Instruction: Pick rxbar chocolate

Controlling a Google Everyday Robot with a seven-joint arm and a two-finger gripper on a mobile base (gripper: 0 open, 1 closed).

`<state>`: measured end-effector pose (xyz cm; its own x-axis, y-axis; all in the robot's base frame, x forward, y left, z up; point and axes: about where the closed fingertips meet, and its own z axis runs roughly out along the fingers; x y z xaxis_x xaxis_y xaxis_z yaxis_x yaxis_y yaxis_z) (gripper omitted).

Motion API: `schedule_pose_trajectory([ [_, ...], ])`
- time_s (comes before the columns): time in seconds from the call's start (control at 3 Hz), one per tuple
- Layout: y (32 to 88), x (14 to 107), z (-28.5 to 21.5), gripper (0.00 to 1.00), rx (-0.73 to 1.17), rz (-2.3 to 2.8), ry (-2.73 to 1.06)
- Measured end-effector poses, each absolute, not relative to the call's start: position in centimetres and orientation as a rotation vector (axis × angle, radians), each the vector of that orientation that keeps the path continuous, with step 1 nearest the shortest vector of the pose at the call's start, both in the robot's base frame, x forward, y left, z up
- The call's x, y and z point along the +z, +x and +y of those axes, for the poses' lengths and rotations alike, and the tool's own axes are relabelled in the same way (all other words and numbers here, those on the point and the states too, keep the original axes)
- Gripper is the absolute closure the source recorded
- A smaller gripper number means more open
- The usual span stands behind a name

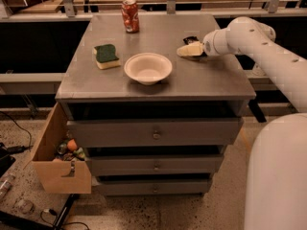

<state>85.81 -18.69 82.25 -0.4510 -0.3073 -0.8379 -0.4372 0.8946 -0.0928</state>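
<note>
Looking at the table (pixel 206 83), where is the rxbar chocolate (pixel 190 40)?

You can see it in the upper right part of the frame. It is a small dark thing on the gray top, to the right of the bowl (pixel 148 68).

And where is the gripper (pixel 188 51)?

Right there too, low over the top, pointing left toward the bowl. The bar lies just above it in the frame, so close they may touch. I cannot tell if the gripper is spread wide or pinched together, or if it has the bar.

Which way does the bar's long side run?

Too little of it shows, so you cannot go by that. I think you need only a tiny nudge toward the top of the frame.
</note>
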Motion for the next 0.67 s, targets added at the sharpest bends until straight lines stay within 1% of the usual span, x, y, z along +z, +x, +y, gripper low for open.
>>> schedule_pose_trajectory([
  [0.67,85.81,83.53,-18.69,0.62,0.167,2.075,-0.536],
])
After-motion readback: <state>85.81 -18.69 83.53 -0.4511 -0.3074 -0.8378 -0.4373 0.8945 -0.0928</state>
